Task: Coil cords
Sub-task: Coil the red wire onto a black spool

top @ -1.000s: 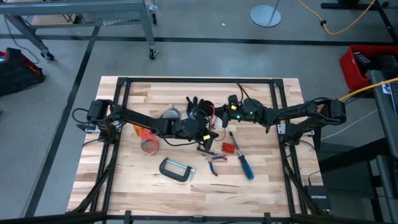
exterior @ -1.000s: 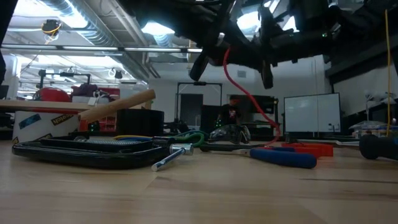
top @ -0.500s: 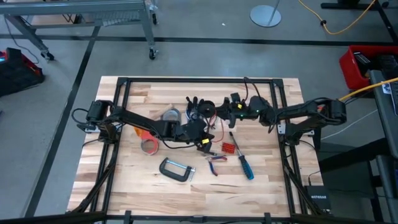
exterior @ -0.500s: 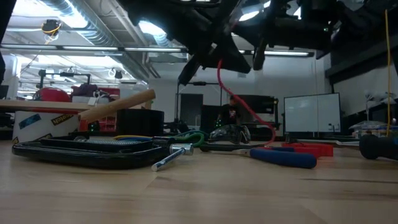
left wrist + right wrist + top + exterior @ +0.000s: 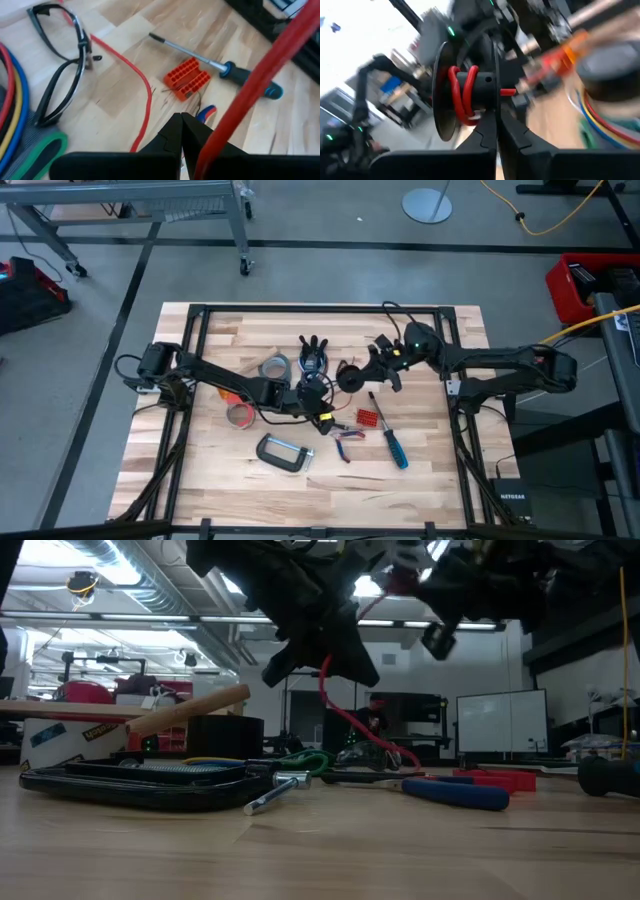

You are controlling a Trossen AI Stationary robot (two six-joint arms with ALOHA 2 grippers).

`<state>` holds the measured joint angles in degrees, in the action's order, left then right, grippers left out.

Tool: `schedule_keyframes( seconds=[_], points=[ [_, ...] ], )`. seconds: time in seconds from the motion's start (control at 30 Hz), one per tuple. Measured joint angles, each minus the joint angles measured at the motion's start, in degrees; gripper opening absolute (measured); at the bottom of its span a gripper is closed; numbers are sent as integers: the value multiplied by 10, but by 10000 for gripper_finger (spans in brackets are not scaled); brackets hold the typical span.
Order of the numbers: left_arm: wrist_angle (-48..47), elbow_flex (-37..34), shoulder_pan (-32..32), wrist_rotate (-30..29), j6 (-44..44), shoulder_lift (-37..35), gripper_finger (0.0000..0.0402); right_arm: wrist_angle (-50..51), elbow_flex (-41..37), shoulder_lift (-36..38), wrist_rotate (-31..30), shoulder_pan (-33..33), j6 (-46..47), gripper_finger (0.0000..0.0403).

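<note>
High view | screwdriver (image 5: 389, 436), orange block (image 5: 369, 418), C-clamp (image 5: 283, 452) near red cord (image 5: 142, 80) | cord runs slanting up to spool (image 5: 465, 95) | left gripper (image 5: 180, 131), right gripper (image 5: 492, 127) both closed together

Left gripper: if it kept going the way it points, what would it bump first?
Probably the wooden table beside the red cord lying there, with the orange block just beyond. The left gripper is shut on the same cord; depth is hard to judge.
</note>
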<state>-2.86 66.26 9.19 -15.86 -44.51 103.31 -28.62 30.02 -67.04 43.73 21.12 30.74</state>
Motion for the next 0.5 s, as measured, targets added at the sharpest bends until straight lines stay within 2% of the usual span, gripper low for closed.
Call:
schedule_keyframes(
  seconds=[0.13, 0.27, 0.5],
  points=[
    [-18, 0, -3, 0, 0, -7, 0, 167, 0, 58, -9, 12, -76, 1],
    [-23, 0, -11, 2, 0, -8, 0, 303, 0, 110, -58, 11, -141, 1],
    [-20, 0, -32, 4, -34, -8, 0, 464, 0, 160, -159, 10, -194, 1]
  ],
)
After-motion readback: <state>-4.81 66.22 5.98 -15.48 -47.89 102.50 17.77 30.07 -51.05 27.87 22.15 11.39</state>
